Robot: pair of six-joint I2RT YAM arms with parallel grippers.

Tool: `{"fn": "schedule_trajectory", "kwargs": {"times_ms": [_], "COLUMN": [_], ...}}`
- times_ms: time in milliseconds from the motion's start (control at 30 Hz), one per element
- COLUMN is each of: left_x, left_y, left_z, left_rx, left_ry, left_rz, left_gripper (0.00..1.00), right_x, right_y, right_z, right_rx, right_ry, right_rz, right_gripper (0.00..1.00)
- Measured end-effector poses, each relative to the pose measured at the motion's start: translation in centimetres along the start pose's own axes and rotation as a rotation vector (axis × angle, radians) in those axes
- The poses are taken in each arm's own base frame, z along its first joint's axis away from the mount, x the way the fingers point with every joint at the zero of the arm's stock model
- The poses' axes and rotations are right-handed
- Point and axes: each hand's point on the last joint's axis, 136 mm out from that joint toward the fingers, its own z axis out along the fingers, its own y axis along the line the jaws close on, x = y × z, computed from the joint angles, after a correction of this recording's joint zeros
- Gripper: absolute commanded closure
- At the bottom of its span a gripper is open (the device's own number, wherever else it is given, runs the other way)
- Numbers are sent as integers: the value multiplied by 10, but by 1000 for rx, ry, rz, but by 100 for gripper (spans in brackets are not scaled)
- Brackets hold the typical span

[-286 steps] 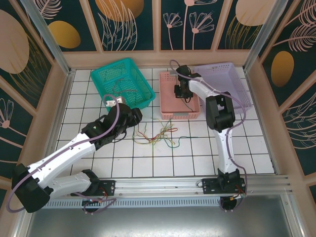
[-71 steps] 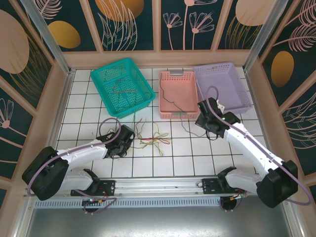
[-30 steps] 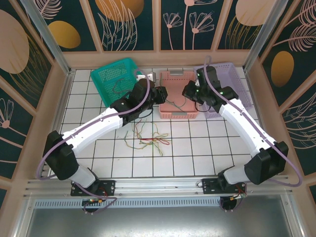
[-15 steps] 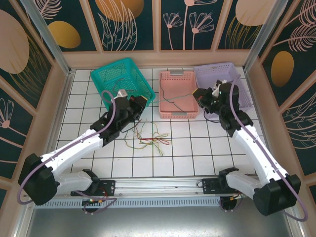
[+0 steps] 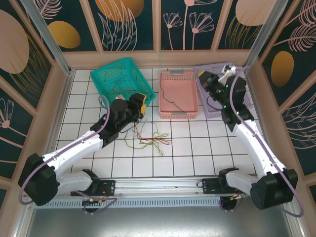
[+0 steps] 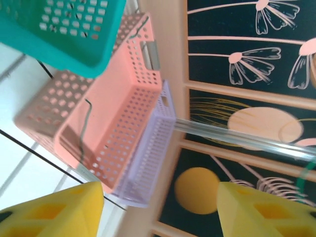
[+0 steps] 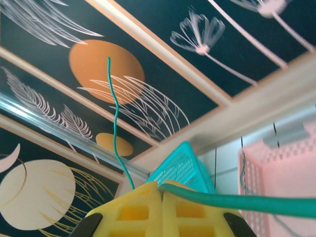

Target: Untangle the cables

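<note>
Left gripper [image 6: 159, 202]: fingers wide apart, nothing between them, just beside the teal basket [image 5: 118, 79]. Right gripper [image 7: 162, 195]: clamped on 1 green cable [image 7: 116, 113]. Other cables [image 5: 148, 136] lie tangled on the table [image 5: 197, 153]; 1 dark cable [image 5: 170, 101] in pink basket [image 5: 178, 116].

White tiled bench [image 5: 197, 148], dark grid lines, boxed in by dark teal wall panels [image 5: 131, 24] with pale flowers and orange discs; wooden frames [image 5: 156, 24] between them, a metal rail [image 5: 163, 185] along the near edge.
</note>
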Motion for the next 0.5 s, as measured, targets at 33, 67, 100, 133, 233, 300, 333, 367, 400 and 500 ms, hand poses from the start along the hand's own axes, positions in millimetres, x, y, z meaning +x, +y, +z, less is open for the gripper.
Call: {"fn": "schedule_trajectory", "kwargs": {"times_ms": [33, 67, 100, 133, 233, 300, 333, 367, 400, 500], "left_x": [-4, -7, -10, -14, -22, -25, -26, -27, -27, -28], "left_y": [-5, -10, -18, -27, -47, -52, -50, -48, -44, -36], "left_z": [-6, -11, -18, -26, -47, -55, -56, -57, -56, -55], "left_rx": [-10, -12, -8, 1, 29, 36, 28, 17, 2, -32], "left_ry": [-22, -38, -58, -79, -124, -140, -145, -147, -148, -146], "left_rz": [33, 55, 82, 112, 172, 204, 220, 232, 246, 283], "left_gripper": [33, 33, 33, 33, 34, 35, 35, 36, 36, 37], "right_x": [-7, -11, -15, -17, -20, -16, -12, -7, -2, 17], "right_y": [7, 12, 15, 18, 14, 4, -4, -11, -21, -49], "right_z": [-1, -1, -2, -1, 7, 16, 21, 26, 32, 46], "right_rx": [-5, -6, -3, 0, 31, 58, 77, 91, 108, 162], "right_ry": [-5, -8, -7, -3, 18, 48, 71, 92, 118, 195], "right_rz": [-71, -125, -189, -244, -386, -450, -474, -488, -500, -518], "right_gripper": [100, 100, 100, 100, 100, 100, 100, 100, 100, 100]}}
